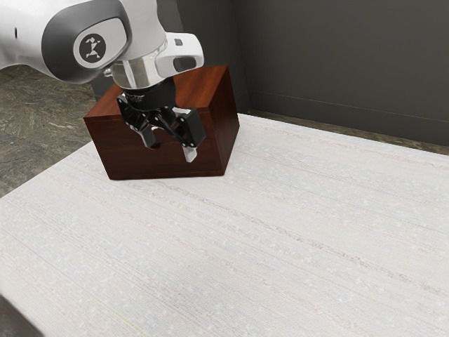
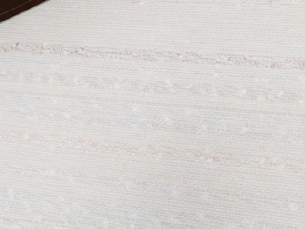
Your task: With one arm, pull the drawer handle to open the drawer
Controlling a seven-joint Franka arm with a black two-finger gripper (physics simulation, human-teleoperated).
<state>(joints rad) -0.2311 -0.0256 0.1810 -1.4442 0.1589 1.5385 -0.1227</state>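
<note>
Hovering just in front of the dark reddish-brown wooden drawer box [image 1: 119, 149], the black two-finger gripper [image 1: 170, 149] is holding its fingers apart and clamping nothing. The box is sitting toward the far side of the pale, fine-grained table [image 1: 295, 232], at the exterior view's left, with its near face facing the hand. The handle cannot be made out: the hand is covering the middle of that face, and no drawer seam is showing around it. In the wrist view the camera is looking onto bare table [image 2: 152, 124], with a dark sliver of the box [image 2: 10, 5] at one corner. From this the hand is judged to be pointing downward and not yet lined up with the face.

Handling assessment: the box is appearing rigid, solid and glossy, and probably heavy enough to stay put under a gentle pull. Nothing is showing that fixes it down, so it may slide if the drawer is binding. The hold is best taken on the handle itself, with the fingers closing from two sides and pulling straight out from the face.
</note>
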